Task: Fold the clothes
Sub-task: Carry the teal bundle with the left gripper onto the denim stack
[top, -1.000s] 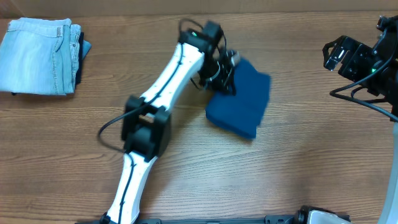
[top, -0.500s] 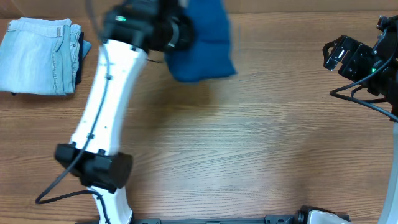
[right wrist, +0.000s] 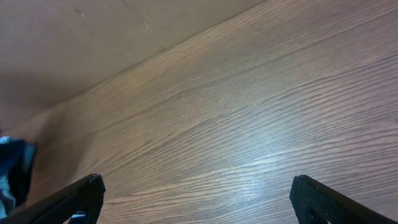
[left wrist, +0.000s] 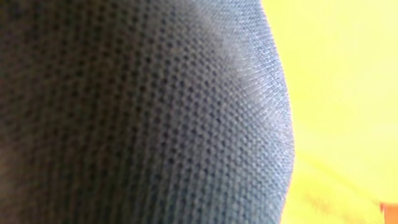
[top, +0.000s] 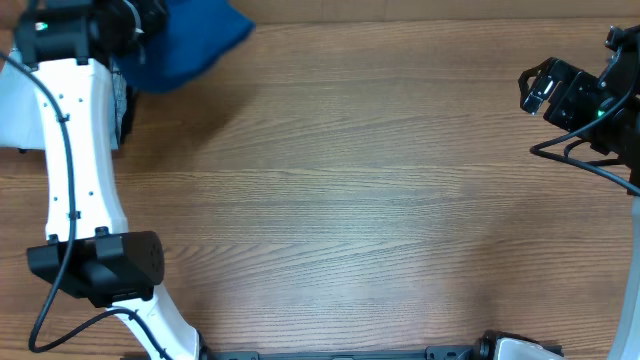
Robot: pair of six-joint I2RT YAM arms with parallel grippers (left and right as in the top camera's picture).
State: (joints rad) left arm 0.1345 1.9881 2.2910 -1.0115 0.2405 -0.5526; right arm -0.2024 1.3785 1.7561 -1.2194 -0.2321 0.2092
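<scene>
While the wooden desk (top: 380, 200) spreads as one broad stretch of grain between the two arms, open room lies everywhere to the right of the left tool (top: 138, 22) and to the left of the right tool (top: 545, 85). One white left arm (top: 75, 170) runs up the desk's left side. One polo shirt (top: 190, 45), deep teal-blue and bunched, sits just right of the left tool at the far left corner, its top cut by the picture's edge. That tool is clamped on it, and knit weave fills the left wrist view. Near the desk's right edge, the right tool stands with fingers (right wrist: 87, 193) spread wide, only wood grain showing between them.
</scene>
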